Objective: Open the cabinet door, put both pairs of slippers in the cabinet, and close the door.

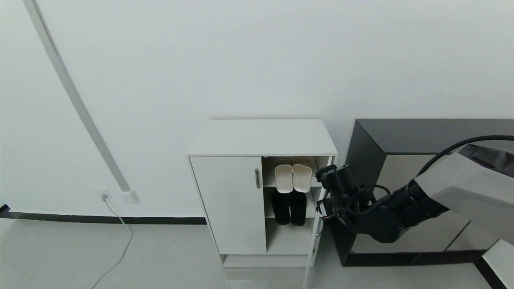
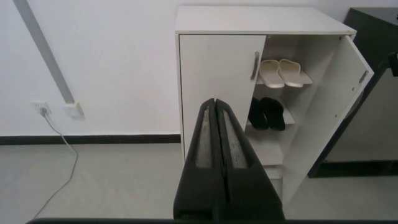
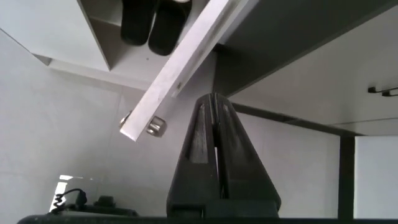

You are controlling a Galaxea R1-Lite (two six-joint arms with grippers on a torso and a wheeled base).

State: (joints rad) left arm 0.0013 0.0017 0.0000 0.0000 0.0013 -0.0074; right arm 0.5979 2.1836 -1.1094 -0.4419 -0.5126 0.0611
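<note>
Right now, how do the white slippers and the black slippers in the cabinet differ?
Colour: the white slippers are pale, the black slippers dark. Level: the white slippers sit one level up, directly above the black slippers. Shared: each pair lies side by side in the cabinet's open right half.

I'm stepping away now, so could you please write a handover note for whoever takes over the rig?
Left end effector: shut, empty, held back from the cabinet.
Right end effector: shut, empty, at the open right door's outer side.
White slippers on the top shelf, black slippers on the shelf below.
Done: door open, both pairs in. Left: close the door.
</note>
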